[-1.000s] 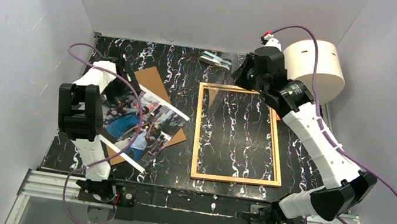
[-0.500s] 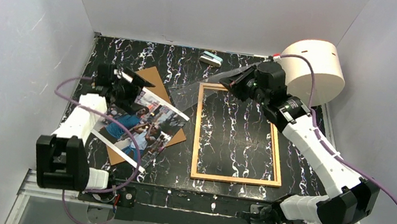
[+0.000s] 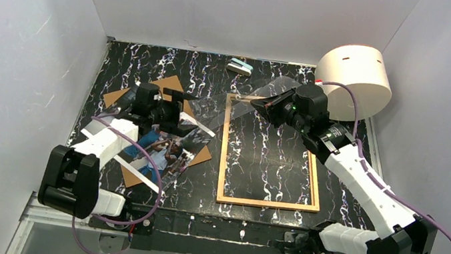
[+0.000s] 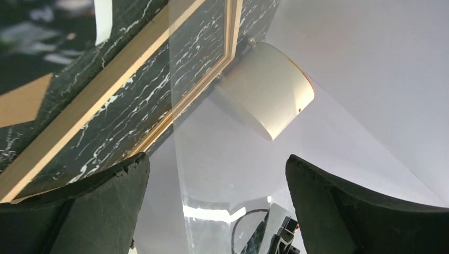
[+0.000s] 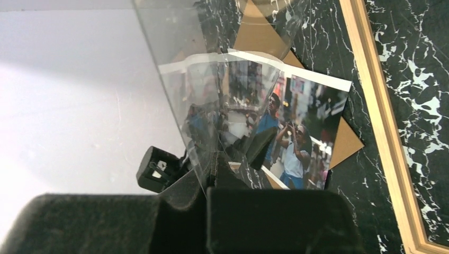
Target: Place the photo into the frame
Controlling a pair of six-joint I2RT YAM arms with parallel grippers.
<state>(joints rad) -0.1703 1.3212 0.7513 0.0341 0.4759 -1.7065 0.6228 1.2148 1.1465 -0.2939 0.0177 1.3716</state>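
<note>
You will find the frame [image 3: 265,203] lying flat on the black marbled table [image 3: 145,61], right of centre. The photo [image 3: 161,154] lies picture-side up at the frame's 9 o'clock, on the brown backing board [image 3: 168,83]. The left gripper [image 3: 180,108] sits over the photo's 12 o'clock edge, jaws spread wide and holding nothing; it does not touch the print. The right gripper [image 3: 265,103] pinches a clear pane [image 3: 285,86], held tilted above the frame's 11 o'clock corner. A white cylinder [image 3: 356,72] stands at the frame's 1 o'clock.
</note>
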